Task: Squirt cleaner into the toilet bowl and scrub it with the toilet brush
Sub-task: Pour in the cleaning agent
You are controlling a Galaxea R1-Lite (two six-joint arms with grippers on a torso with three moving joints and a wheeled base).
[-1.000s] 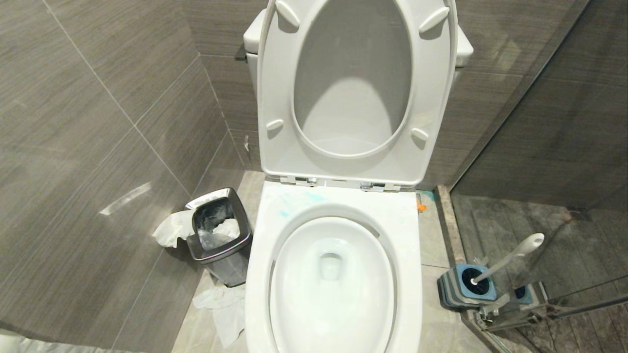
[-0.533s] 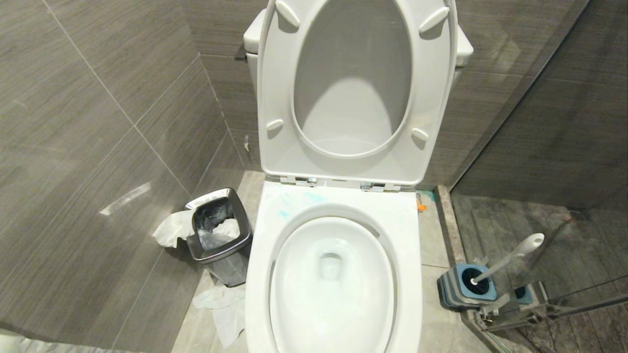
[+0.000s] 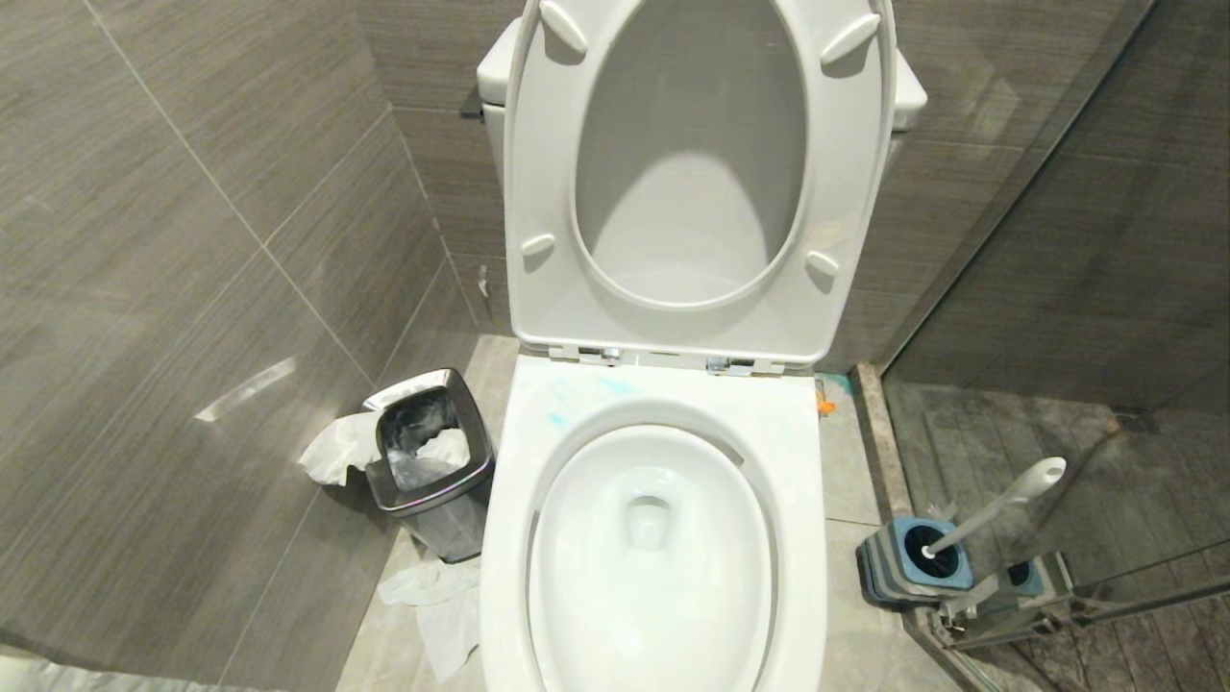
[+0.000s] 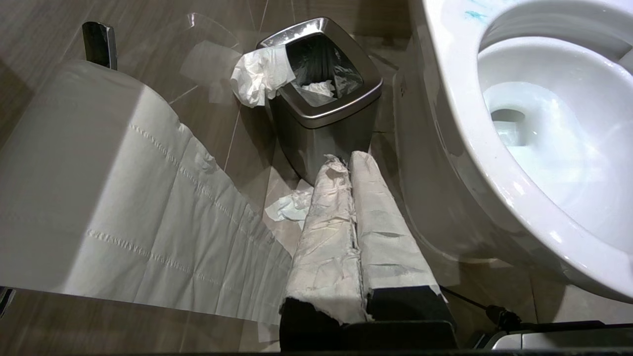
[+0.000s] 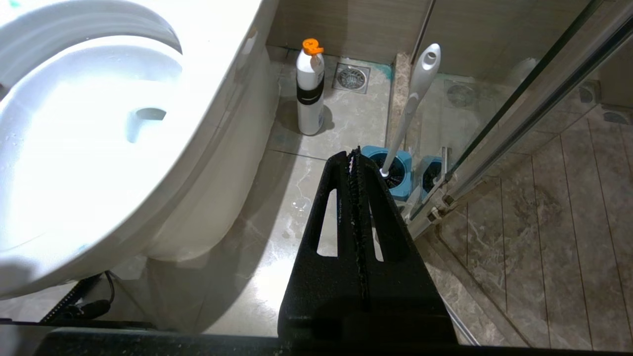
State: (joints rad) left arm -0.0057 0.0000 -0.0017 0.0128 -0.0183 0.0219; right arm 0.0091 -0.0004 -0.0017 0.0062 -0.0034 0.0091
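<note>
While blue cleaner (image 3: 562,415) streaks the toilet bowl (image 3: 663,615) rim, both my grippers (image 5: 355,154) sit closed and empty, toilet brush (image 3: 999,506) unlifted in its holder (image 3: 913,562) right, scrubbing undone.

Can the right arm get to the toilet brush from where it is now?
Probably yes: the right gripper is shut and empty, and only bare floor lies between it and the toilet brush, upright in its holder.

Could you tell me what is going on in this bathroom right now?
Nothing is being handled. The left gripper and right gripper are shut, empty, low beside the toilet bowl, whose seat is up. The toilet brush stands in its holder, a white bottle on the floor.
</note>
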